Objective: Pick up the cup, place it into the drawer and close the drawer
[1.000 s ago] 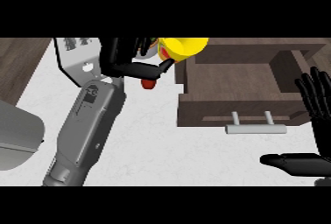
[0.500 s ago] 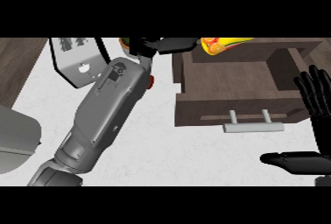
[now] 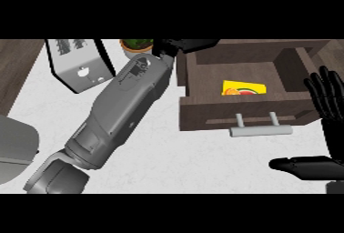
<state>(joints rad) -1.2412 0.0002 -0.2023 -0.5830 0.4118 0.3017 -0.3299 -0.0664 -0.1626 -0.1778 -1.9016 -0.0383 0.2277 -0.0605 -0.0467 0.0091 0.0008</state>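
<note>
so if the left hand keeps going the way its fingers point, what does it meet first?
Probably the drawer's back rim. The left hand points right along the open drawer's far edge, above the yellow cup lying inside. Height over the rim is unclear, so it may pass free.

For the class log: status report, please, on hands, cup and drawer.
Left hand at the drawer's back edge, holding nothing. Right hand open, resting at right edge. Cup lying inside the drawer. Drawer not yet closed, handle unobstructed.

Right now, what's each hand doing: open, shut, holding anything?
Left hand: at the drawer's back left corner, holding nothing visible; fingers cannot be told.
Right hand: open, fingers up, resting at the right edge, empty.
</note>
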